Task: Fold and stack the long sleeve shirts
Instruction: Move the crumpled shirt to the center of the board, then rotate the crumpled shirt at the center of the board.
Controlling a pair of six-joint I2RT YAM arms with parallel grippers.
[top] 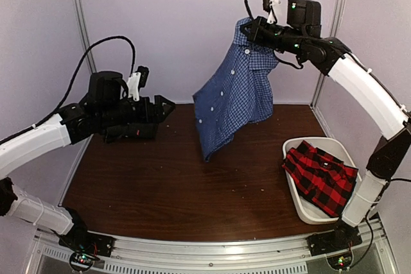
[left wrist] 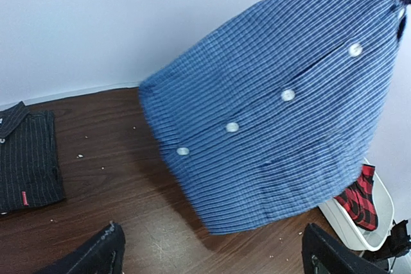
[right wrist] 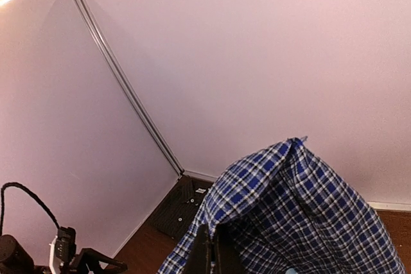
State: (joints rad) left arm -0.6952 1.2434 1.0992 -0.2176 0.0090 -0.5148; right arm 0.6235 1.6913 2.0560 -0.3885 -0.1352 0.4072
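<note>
Gripping the blue shirt (top: 234, 97) by its collar, my right jaws are clamped shut on the cloth, high above the back of the worktop (top: 167, 184). The shirt hangs free below them, button side toward my left arm (top: 38, 142), with a row of white buttons running down its front. It flares out toward the bottom, and its lowest corner dangles close over the dark wood. Whether that corner touches the worktop I cannot tell. From my right wrist I see the checked cloth (right wrist: 289, 216) bunched over my fingers (right wrist: 207, 251) and rising to a peak.

My left jaws are spread wide and hold nothing. They hover above the left side of the worktop, level with the lower half of the shirt, pointing at it but well apart from it. From my left wrist the blue shirt (left wrist: 276, 113) fills most of the view, with my two fingertips at the bottom edge on either side.

The red shirt (top: 320, 174) lies folded in the white tub (top: 294, 187) at the right side of the worktop, beside my right arm's base. The dark shirt (left wrist: 26, 158) lies flat and folded at the far left of the worktop, its collar toward the back wall, a small orange tag (left wrist: 24, 198) near its front edge.
</note>
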